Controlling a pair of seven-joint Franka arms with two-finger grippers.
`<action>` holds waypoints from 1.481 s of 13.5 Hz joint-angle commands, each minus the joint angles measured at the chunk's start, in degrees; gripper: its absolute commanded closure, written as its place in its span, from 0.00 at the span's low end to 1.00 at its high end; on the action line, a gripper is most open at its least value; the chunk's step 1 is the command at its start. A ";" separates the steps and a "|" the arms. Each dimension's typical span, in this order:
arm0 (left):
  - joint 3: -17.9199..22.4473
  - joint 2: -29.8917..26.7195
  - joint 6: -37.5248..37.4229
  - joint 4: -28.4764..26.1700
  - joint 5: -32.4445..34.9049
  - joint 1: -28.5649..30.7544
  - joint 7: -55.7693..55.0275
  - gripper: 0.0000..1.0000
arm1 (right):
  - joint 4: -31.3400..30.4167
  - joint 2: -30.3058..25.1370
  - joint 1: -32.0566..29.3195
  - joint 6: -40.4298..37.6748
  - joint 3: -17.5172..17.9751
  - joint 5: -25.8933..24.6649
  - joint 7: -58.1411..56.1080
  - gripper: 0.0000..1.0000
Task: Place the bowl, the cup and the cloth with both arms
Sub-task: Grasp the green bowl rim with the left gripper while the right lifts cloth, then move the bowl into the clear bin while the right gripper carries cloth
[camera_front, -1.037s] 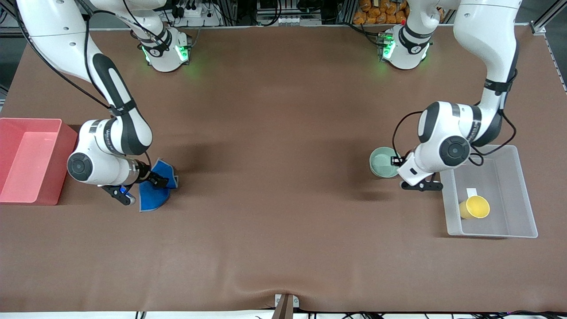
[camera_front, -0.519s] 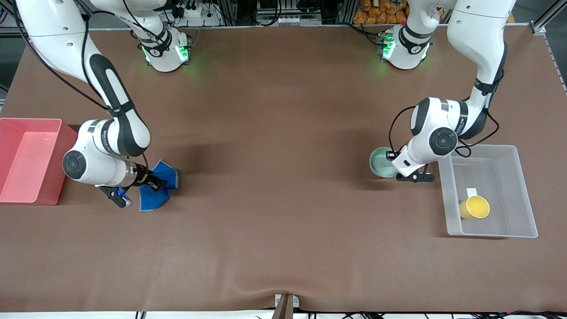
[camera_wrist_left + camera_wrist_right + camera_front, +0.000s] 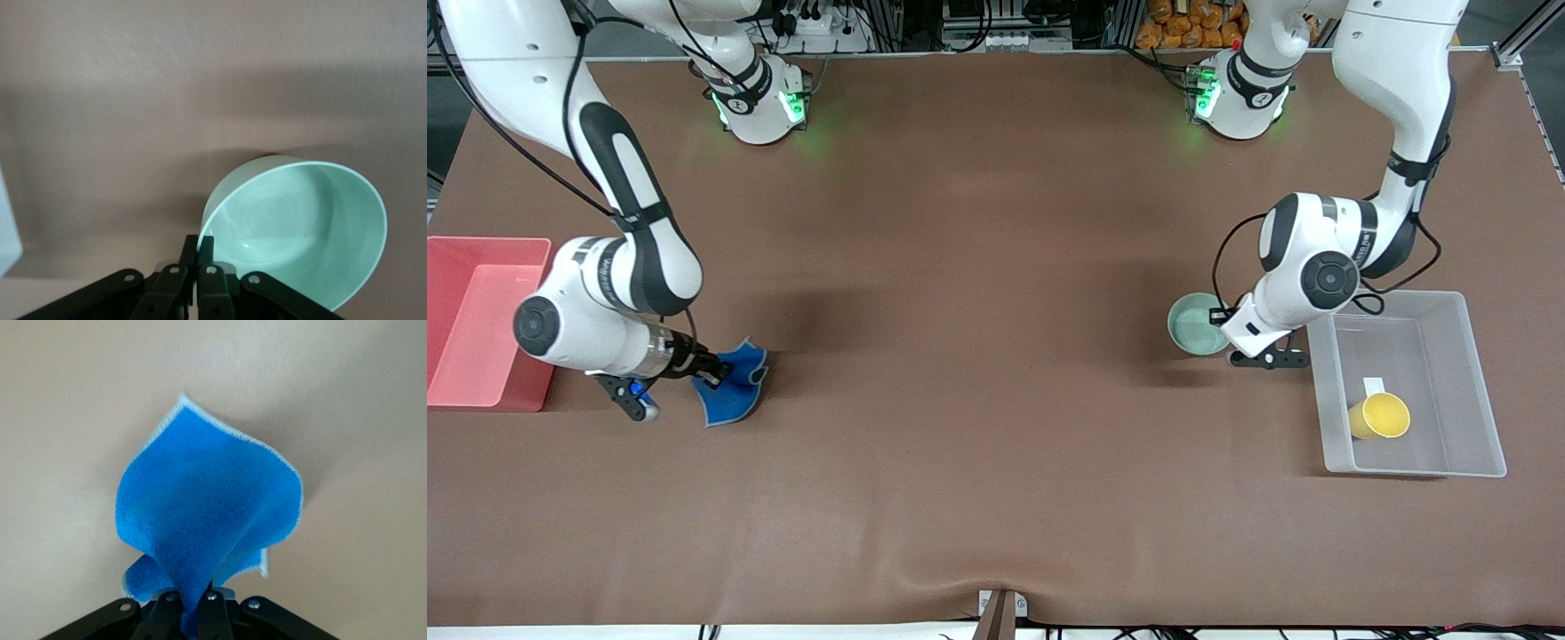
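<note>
**Both arms loaded: cloth to red bin, bowl to clear bin**

Right gripper [image 3: 710,373]: fingers clenched on a gathered fold of the blue cloth [image 3: 734,391]. In the right wrist view the cloth [image 3: 207,520] hangs away from the jaws in a pointed drape, its pale stitched edge showing; it looks lifted, though in the front view I cannot tell whether its trailing edge touches the brown table [image 3: 978,400]. The red bin [image 3: 476,320] lies just beside the right arm's wrist, on the side away from the cloth, at the right arm's end of the table. Judgement: the carry must run back past the wrist toward that bin, with the cloth trailing.

Left gripper [image 3: 1221,324]: jaws pinched closed on the rim of the mint-green bowl [image 3: 1197,325]. In the left wrist view the bowl [image 3: 300,230] tilts, opening toward the camera, its rim clamped between the fingertips. The clear plastic bin [image 3: 1480,382] sits just beside the left wrist, away from the bowl; the yellow cup [image 3: 1380,416] already stands upright inside.

Judgement: cup placed; bowl and cloth each grasped, neither delivered. Each bin is nearest its own arm. Risk: a rim pinch may let the bowl swing.
</note>
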 commanded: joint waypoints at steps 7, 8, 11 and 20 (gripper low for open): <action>0.10 -1.39 -23.60 21.73 -0.33 12.99 7.78 1.00 | 1.96 -14.17 -3.27 -13.29 0.49 -16.31 -14.86 1.00; 0.27 -1.47 -23.70 21.82 0.10 14.57 9.28 1.00 | 1.96 -16.01 -4.58 -15.22 0.58 -18.33 -17.07 1.00; 0.19 -1.83 -23.70 22.00 0.11 21.60 18.23 1.00 | 2.75 -20.50 -8.53 -19.80 0.58 -18.88 -24.27 1.00; 0.36 4.58 -23.17 25.07 2.04 28.03 23.96 1.00 | 8.82 -17.62 -32.26 -23.86 0.58 -18.97 -55.05 1.00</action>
